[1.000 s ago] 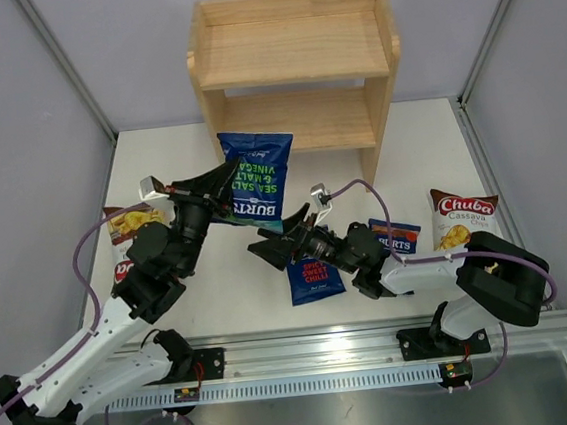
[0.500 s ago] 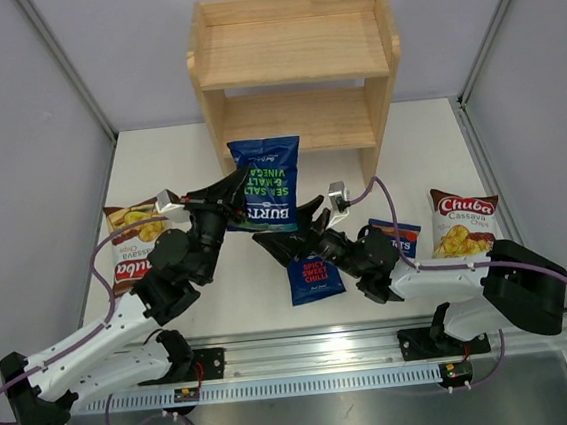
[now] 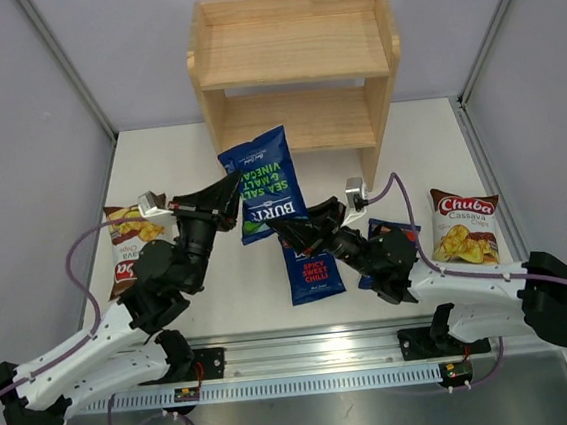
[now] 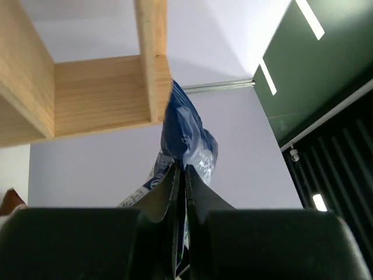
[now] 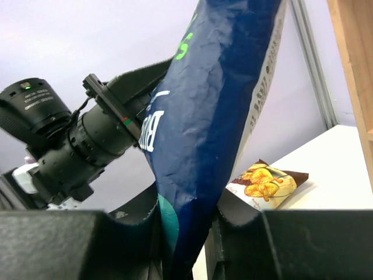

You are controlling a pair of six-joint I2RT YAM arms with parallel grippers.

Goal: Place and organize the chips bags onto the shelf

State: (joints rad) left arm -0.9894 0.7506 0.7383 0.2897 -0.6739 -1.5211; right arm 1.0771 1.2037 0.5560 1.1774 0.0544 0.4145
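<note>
One dark blue glossy BURTS chips bag with green lettering (image 3: pixel 263 179) hangs tilted in the air just in front of the lower tier of the light natural-wood two-tier shelf (image 3: pixel 379 113). Its far end is near the shelf's left post.

The left gripper (image 3: pixel 236 205) is clamped tight on the bag's left edge. Its wrist view shows the fingers (image 4: pixel 169 192) pressed together with only thin foil between them. The right gripper (image 3: pixel 283 229) has the bag's near end between its jaws. They are partly closed, with both sides against the crinkled foil, so I judge it a grip as well. How firm it is I cannot tell.

This looks like a two-handed carry or handover towards the lower tier. To do it well:
- One grip should be sure before the other lets go.
- Pinch the seam, not the puffed middle.
- Bring the bag upright and keep it off the left post.
- Set it towards one end of the board, leaving room for the rest.

Four more bags lie flat on the white table (image 3: pixel 222 299), and none is on the shelf yet. One dark blue BURTS bag (image 3: pixel 312 275) lies just near of the held bag. A second dark blue BURTS bag (image 3: pixel 398 234) is partly under the right arm. One brown Chuba bag (image 3: pixel 462 223) is at the right, and another brown Chuba bag (image 3: pixel 124 228) is at the left beside the left arm.
</note>
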